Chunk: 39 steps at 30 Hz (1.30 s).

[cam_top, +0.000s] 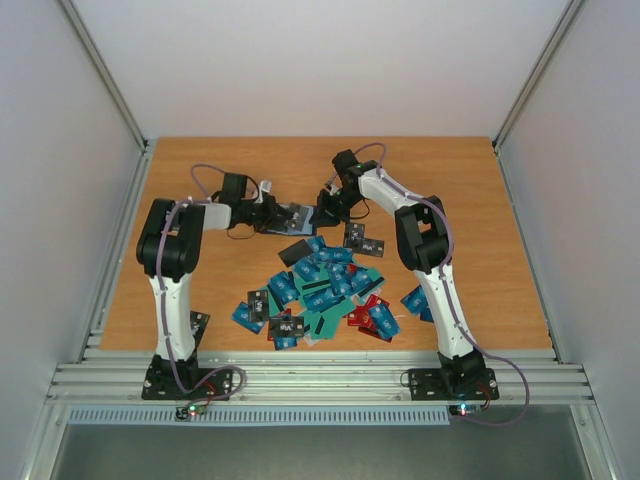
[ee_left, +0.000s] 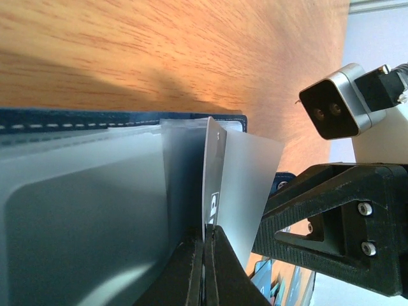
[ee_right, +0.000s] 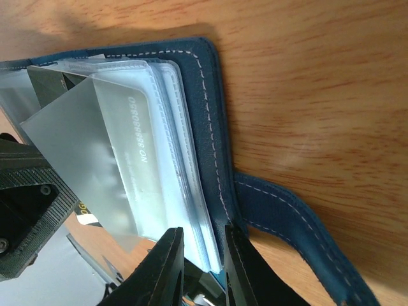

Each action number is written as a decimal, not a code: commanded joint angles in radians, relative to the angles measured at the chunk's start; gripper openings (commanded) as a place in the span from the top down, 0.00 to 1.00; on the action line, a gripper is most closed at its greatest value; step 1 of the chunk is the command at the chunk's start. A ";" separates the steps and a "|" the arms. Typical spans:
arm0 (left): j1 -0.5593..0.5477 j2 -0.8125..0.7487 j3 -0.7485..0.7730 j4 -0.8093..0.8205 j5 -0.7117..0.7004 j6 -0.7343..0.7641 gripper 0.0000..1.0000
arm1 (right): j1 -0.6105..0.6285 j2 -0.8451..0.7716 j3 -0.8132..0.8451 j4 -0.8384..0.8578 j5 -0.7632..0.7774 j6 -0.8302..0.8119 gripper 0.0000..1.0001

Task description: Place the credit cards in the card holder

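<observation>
The worktop (cam_top: 500,260) is of orange-brown wood with a visible grain. A white back wall (cam_top: 320,60) stands along its far edge, and 2 pale side panels (cam_top: 50,200) close its left and right edges. Along its near edge lie grey metal rails (cam_top: 320,375), then a perforated strip (cam_top: 320,413).

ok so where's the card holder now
In the top view the card holder lies open at the far middle, held between the left gripper and right gripper, beyond the credit cards.

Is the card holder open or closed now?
Open: the card holder has its navy cover folded back, and its clear sleeves fan out uncovered.
</observation>
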 commanded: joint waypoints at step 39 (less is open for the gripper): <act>-0.108 -0.029 -0.067 -0.070 -0.200 -0.194 0.79 | 0.036 0.031 -0.063 0.023 -0.010 0.076 0.83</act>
